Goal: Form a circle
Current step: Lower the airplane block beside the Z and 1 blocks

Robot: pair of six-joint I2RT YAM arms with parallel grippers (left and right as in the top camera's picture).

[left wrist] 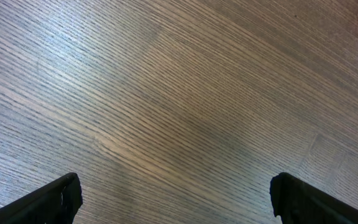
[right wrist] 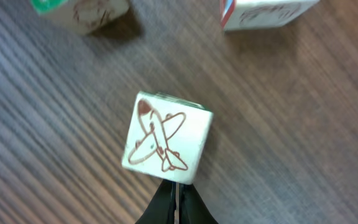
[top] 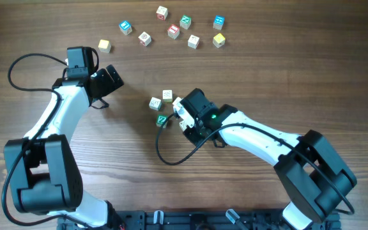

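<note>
Left arm (top: 59, 118), right arm (top: 260, 137): same build, white curved link shells, chunky black joint housings (top: 43, 176). Thin black cable (top: 18, 67) looped off left wrist, second cable (top: 171, 158) off right. Green status light (top: 214, 117) lit on right wrist block. Left gripper (left wrist: 178, 200): matte black fingers, rounded tips. Right gripper (right wrist: 176, 205): black too, tapered.

Nine letter cubes (top: 174, 30) lie scattered near the tabletop's (top: 286, 76) far edge; a cluster (top: 155, 103) of five more sits mid-tabletop, two half-hidden. Two arms (top: 69, 112).
</note>
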